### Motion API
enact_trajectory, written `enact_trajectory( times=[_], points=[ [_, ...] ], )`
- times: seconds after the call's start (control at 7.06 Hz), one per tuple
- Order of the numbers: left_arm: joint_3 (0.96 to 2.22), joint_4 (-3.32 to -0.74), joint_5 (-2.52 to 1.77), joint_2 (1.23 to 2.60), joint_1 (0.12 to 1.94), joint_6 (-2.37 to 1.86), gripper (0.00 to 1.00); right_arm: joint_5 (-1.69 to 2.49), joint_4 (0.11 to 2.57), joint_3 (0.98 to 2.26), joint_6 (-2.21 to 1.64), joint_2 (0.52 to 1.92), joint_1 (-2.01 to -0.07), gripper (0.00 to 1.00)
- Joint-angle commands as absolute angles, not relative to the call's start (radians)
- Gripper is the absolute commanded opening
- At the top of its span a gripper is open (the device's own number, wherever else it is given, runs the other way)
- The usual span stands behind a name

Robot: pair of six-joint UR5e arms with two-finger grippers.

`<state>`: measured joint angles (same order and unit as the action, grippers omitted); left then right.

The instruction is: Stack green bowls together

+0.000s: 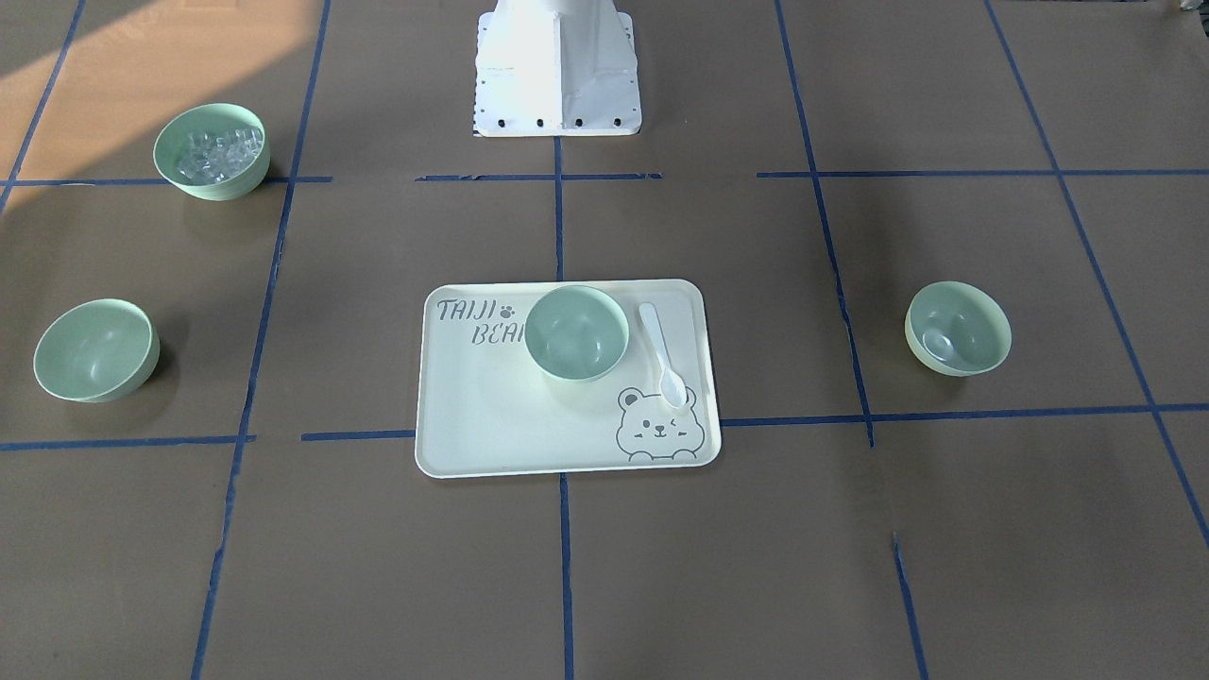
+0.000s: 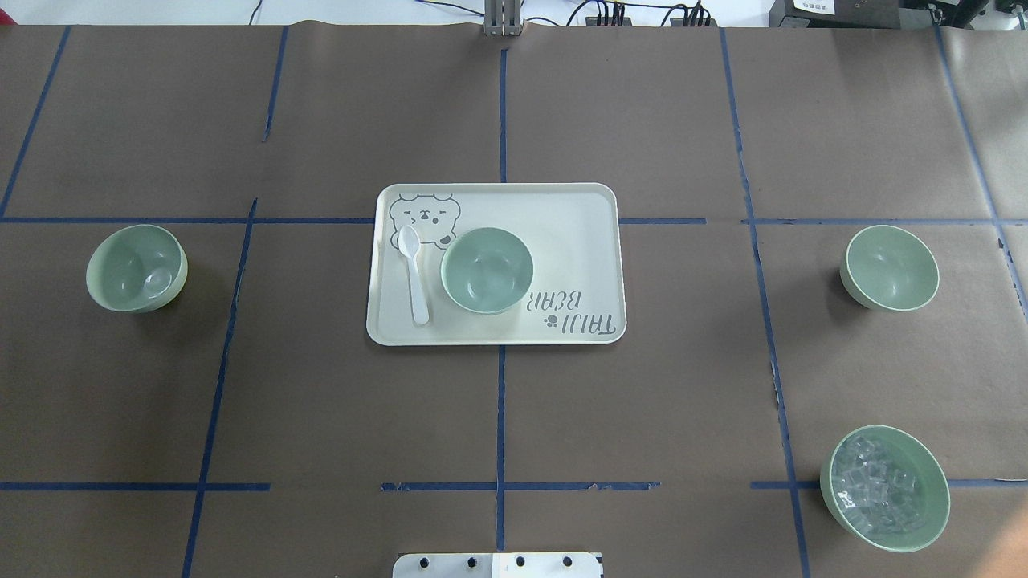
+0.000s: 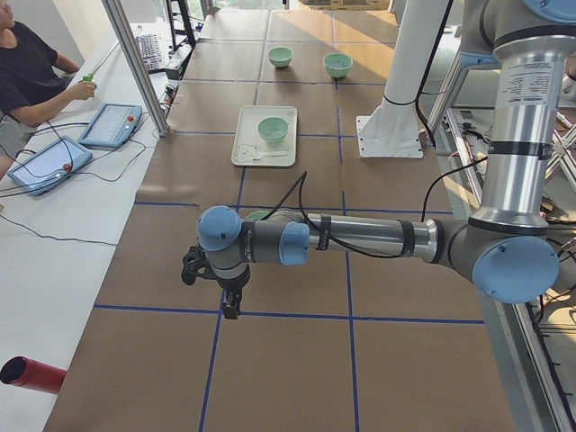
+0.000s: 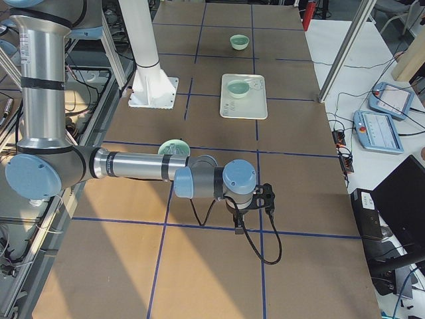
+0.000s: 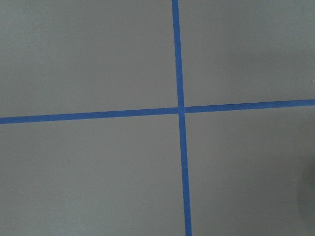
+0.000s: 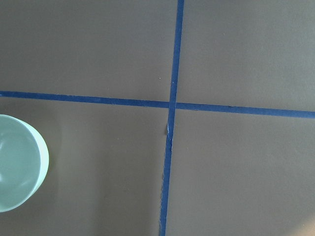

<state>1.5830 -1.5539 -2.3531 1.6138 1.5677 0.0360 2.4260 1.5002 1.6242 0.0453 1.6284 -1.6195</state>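
Note:
Three pale green bowls stand apart and upright. One bowl sits on the cream tray at the table's middle. One bowl stands on the table at the robot's left. One bowl stands at the robot's right and shows at the left edge of the right wrist view. My left gripper hangs over bare table beyond the left bowl. My right gripper hangs over bare table beyond the right bowl. I cannot tell whether either is open or shut.
A green bowl of clear cubes stands near the robot's base on its right. A white spoon lies on the tray beside the bowl. Blue tape lines cross the brown table cover. An operator sits at the side table.

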Motion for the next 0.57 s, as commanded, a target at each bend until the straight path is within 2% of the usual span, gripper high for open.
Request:
enact_trajectory(
  times=[0.0, 0.43],
  points=[
    [1.583, -1.558, -2.353, 1.614, 1.568, 0.037, 1.00, 2.424, 1.499, 1.626, 0.044, 1.629, -1.618, 1.00],
    [1.636, -1.565, -2.352, 1.627, 1.557, 0.023, 1.00, 2.434, 1.500, 1.649, 0.031, 1.629, -1.618, 1.00]
  ],
)
